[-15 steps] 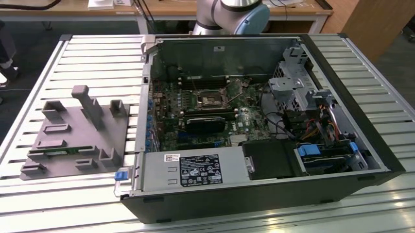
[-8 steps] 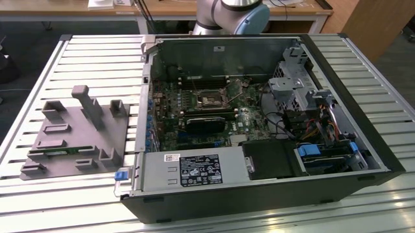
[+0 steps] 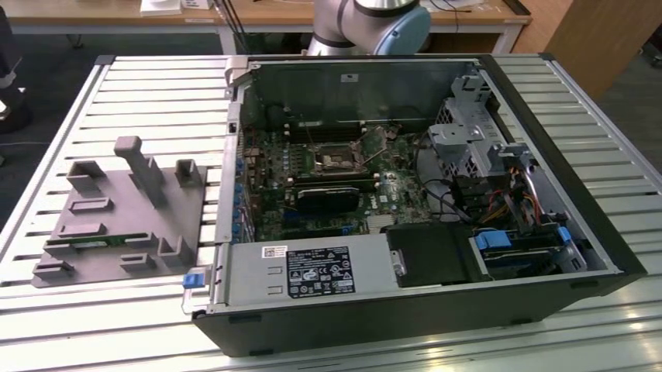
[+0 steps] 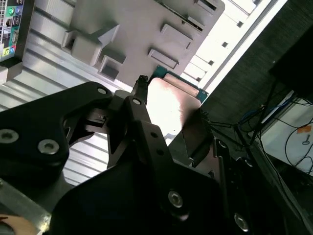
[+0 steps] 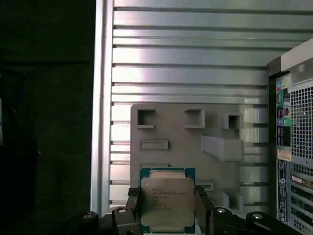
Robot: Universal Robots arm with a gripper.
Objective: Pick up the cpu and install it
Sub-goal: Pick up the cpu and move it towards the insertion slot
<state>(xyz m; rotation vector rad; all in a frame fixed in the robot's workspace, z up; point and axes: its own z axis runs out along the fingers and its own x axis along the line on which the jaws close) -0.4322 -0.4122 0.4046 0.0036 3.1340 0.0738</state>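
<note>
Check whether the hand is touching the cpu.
Touching. In the first wrist view the hand has its fingers pressed against both side edges of the cpu with no gap, holding it above the grey parts tray.

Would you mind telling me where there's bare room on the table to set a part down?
Bare slats lie between the grey fixture tray, the computer case and the table edge near the arm. Inside the case it is crowded with parts.
</note>
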